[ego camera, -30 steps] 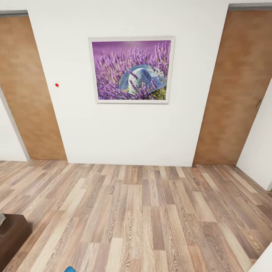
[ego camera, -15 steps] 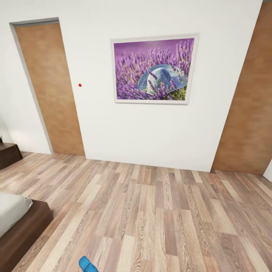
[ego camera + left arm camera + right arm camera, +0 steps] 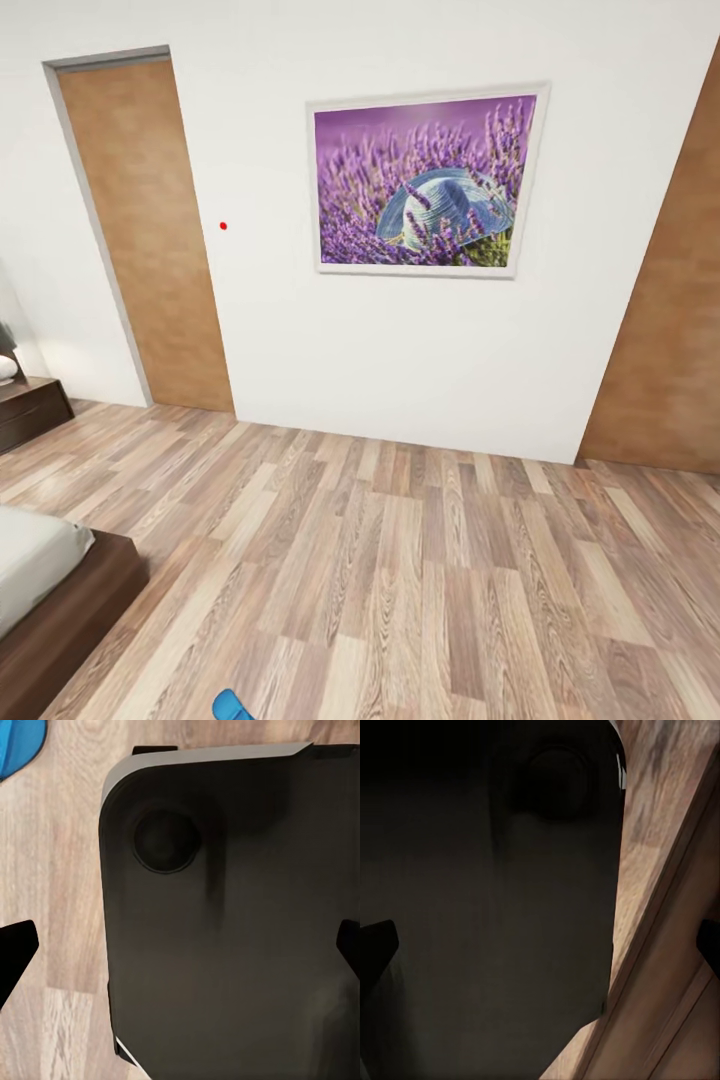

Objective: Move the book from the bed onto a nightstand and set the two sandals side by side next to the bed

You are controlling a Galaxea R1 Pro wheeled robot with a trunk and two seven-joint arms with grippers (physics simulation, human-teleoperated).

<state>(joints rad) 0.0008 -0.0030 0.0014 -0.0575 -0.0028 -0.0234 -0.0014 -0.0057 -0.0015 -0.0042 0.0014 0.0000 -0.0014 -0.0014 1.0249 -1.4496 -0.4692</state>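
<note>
At the far left edge of the head view, a dark brown nightstand (image 3: 30,410) stands against the white wall, and the bed's corner (image 3: 60,590) fills the lower left. A brown door (image 3: 150,240) sits upper left. One blue sandal (image 3: 231,706) peeks in at the bottom edge on the wood-plank floor (image 3: 420,580). A lavender picture (image 3: 425,180) hangs upper centre. In each wrist view, the left gripper's (image 3: 180,949) and the right gripper's (image 3: 540,945) dark fingertips sit at opposite edges, spread apart, holding nothing.
</note>
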